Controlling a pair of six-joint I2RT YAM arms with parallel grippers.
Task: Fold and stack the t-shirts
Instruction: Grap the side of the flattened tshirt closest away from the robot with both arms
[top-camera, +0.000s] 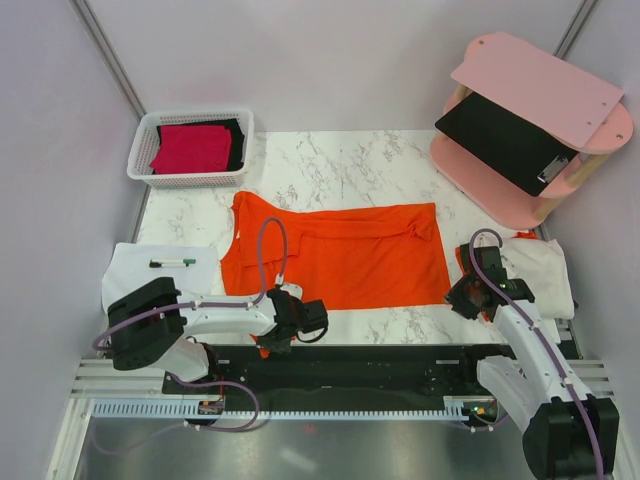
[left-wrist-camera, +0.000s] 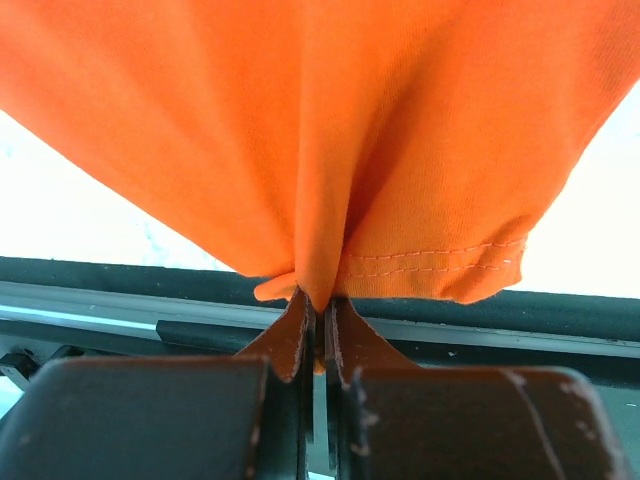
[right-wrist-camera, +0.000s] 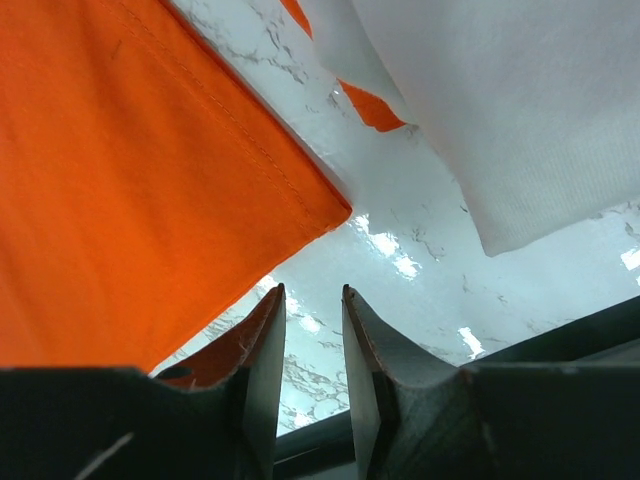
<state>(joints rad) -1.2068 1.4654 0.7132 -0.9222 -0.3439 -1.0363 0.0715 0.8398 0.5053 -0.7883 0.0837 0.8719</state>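
A bright orange t-shirt (top-camera: 340, 255) lies spread flat on the marble table. My left gripper (top-camera: 272, 340) is at its near left corner and is shut on a pinched fold of the orange cloth (left-wrist-camera: 330, 150), which hangs from the fingertips (left-wrist-camera: 320, 300) over the table's front rail. My right gripper (top-camera: 462, 298) is open and empty just off the shirt's near right corner (right-wrist-camera: 150, 180), its jaws (right-wrist-camera: 312, 292) over bare marble. A crimson-red t-shirt (top-camera: 190, 147) and a black one (top-camera: 236, 135) lie folded in the white basket (top-camera: 140, 165) at the back left.
A pink two-tier shelf (top-camera: 540, 85) with a black clipboard (top-camera: 505, 140) stands at the back right. A white cloth (top-camera: 160, 270) with a pen lies at the left. Another white cloth (top-camera: 545, 270) lies at the right, with a bit of orange cloth (right-wrist-camera: 370, 108) under it.
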